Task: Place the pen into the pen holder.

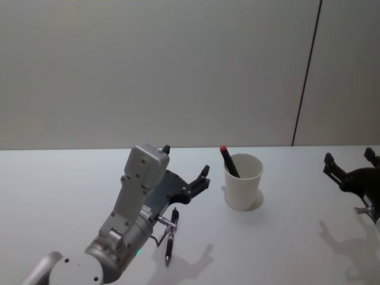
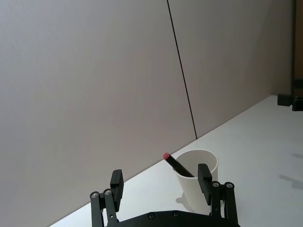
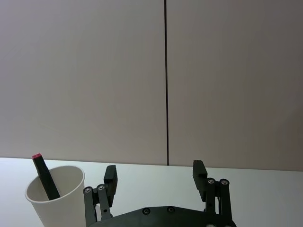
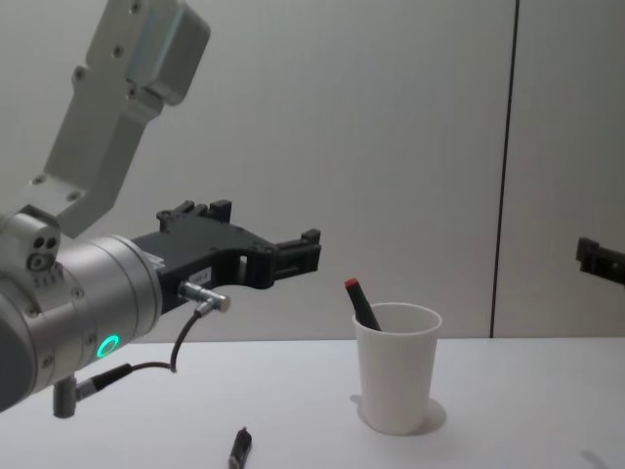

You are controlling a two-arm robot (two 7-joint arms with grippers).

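The pen holder [image 1: 243, 183], a white paper cup, stands upright on the table right of centre, also seen in the chest view [image 4: 395, 381]. A black pen with a red end [image 1: 228, 160] leans inside it, its top poking above the rim. Another dark pen [image 1: 170, 236] lies flat on the table, near the front and left of the cup. My left gripper [image 1: 186, 161] hovers open and empty above the table, just left of the cup and beyond the lying pen; the left wrist view shows the cup [image 2: 196, 177] ahead between its fingers. My right gripper [image 1: 349, 157] is open at the right edge, away from the cup.
The white table [image 1: 71, 190] stretches to a plain grey wall with a dark vertical seam [image 1: 306, 71]. A cable and metal connector [image 1: 165, 222] hang from the left wrist just over the lying pen.
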